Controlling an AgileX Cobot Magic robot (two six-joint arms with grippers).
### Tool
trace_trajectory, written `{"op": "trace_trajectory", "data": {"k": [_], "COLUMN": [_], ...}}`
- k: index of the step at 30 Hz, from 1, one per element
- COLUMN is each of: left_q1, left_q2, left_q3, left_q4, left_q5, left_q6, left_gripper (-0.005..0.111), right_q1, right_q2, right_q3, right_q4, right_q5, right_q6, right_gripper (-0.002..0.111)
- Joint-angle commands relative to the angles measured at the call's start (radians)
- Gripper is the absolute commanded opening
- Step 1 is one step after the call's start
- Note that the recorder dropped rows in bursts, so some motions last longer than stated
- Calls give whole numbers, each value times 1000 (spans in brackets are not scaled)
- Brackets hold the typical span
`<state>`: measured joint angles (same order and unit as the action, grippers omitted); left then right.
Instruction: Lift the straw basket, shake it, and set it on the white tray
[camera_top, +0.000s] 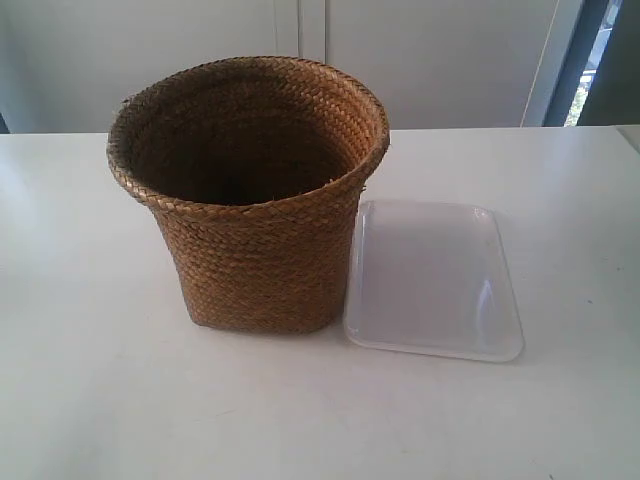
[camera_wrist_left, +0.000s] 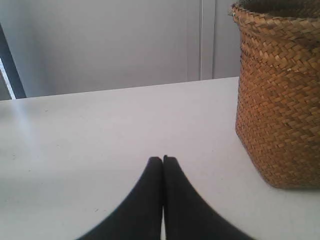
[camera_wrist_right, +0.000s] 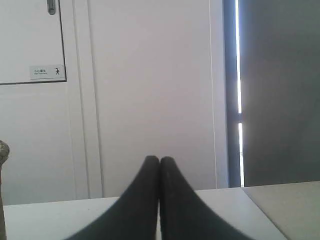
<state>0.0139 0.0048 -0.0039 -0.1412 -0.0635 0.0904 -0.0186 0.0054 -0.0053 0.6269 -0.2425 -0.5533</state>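
Observation:
The straw basket (camera_top: 250, 195) stands upright on the white table, golden-brown and braided, dark inside. The white tray (camera_top: 435, 280) lies flat beside it, its near corner tucked against the basket's base. No arm shows in the exterior view. In the left wrist view my left gripper (camera_wrist_left: 163, 159) is shut with nothing between its black fingers, low over the table, and the straw basket (camera_wrist_left: 277, 100) stands apart from it. My right gripper (camera_wrist_right: 159, 159) is shut and empty too, pointing toward a white wall; a sliver of the basket's rim (camera_wrist_right: 3, 150) shows at that frame's edge.
The white table (camera_top: 100, 380) spreads wide around both objects. White cabinet doors (camera_top: 300, 40) stand behind it. A dark vertical frame with a bright gap (camera_wrist_right: 239, 90) is beyond the table's far edge in the right wrist view.

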Motion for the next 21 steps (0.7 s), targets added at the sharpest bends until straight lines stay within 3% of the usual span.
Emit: {"op": "trace_trajectory", "data": {"k": [1, 11, 13, 18, 21], "left_q1": [3, 3, 3, 3, 3], "left_q2": [-5, -5, -5, -5, -5], "left_q3": [4, 4, 4, 4, 4], "left_q4": [-8, -8, -44, -167, -168], "left_q5": [-5, -52, -89, -260, -372], "left_q6": [-4, -15, -90, -477, -517], "left_gripper": [0, 0, 0, 0, 0], "right_q1": [-2, -2, -2, -2, -2], "right_q2": [-5, -5, -5, -5, -5], "right_q3": [5, 5, 5, 5, 5], "right_q4": [1, 1, 13, 13, 8], "right_q5": [-26, -28, -47, -58, -70], "right_q6": [1, 30, 177, 672, 922], "right_gripper": [0, 0, 0, 0, 0]}}
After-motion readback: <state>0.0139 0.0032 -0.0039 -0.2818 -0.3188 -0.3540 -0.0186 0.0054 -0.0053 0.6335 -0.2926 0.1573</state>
